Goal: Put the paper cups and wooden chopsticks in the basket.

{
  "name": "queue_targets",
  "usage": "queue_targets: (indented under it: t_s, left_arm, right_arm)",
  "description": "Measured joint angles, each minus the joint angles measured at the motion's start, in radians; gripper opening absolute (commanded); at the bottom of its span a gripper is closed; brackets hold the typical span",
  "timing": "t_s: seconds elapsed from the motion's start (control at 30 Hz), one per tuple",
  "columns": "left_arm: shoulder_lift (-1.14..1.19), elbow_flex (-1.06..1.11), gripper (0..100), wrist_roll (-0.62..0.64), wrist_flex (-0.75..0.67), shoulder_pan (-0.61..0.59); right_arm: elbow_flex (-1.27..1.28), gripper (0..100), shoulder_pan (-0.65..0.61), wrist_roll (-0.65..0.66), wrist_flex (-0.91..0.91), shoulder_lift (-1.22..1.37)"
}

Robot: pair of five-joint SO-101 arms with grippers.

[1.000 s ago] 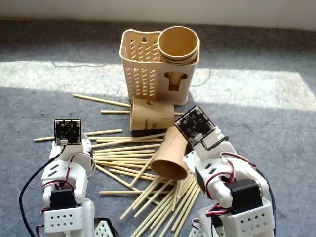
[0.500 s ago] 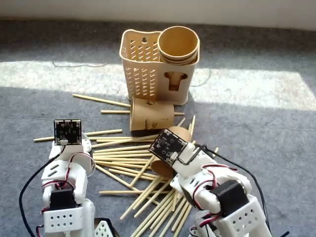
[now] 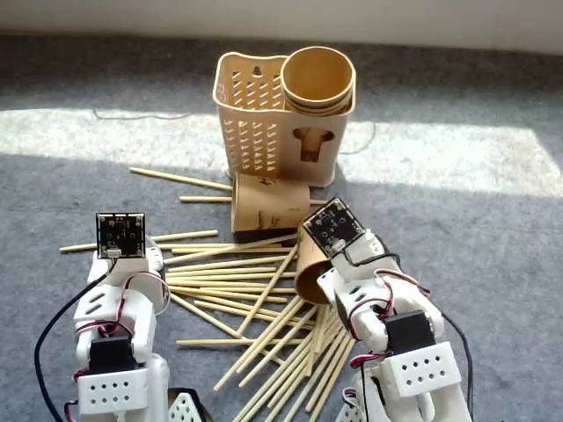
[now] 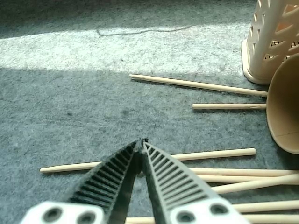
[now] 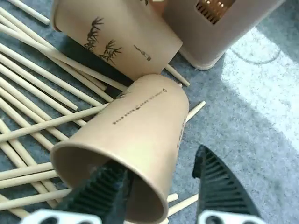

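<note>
**Left hand shut and empty, right hand spread over a cup rim**

Your left hand (image 4: 141, 144) sits at 8 o'clock on the table (image 3: 493, 229), its fingers pinched together on nothing. Wooden chopsticks (image 3: 220, 281) lie scattered from there across the middle toward 6 o'clock. At 12 o'clock stands the basket (image 3: 251, 123), with stacked paper cups (image 3: 318, 79) in its 3 o'clock side. A lying cup (image 3: 268, 204) rests just in front of it. Your right hand (image 5: 159, 158), at 5 o'clock, is spread wide. One finger is inside the mouth of a tipped cup (image 5: 135, 116), the other outside with a gap.
</note>
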Motion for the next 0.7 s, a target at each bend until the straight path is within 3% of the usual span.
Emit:
queue_targets:
  t_s: [0.23, 0.5, 0.7]
  left_arm:
    - [0.000, 0.000, 1, 0.000, 0.000, 0.000]
    - [0.000, 0.000, 1, 0.000, 0.000, 0.000]
    - [0.000, 0.000, 1, 0.000, 0.000, 0.000]
  right_arm:
    - [-0.083, 0.8, 0.008, 0.002, 0.049, 0.000]
    - [-0.420, 0.8, 0.009, 0.002, 0.275, 0.000]
    - [-0.623, 0.8, 0.009, -0.012, 0.331, 0.000]
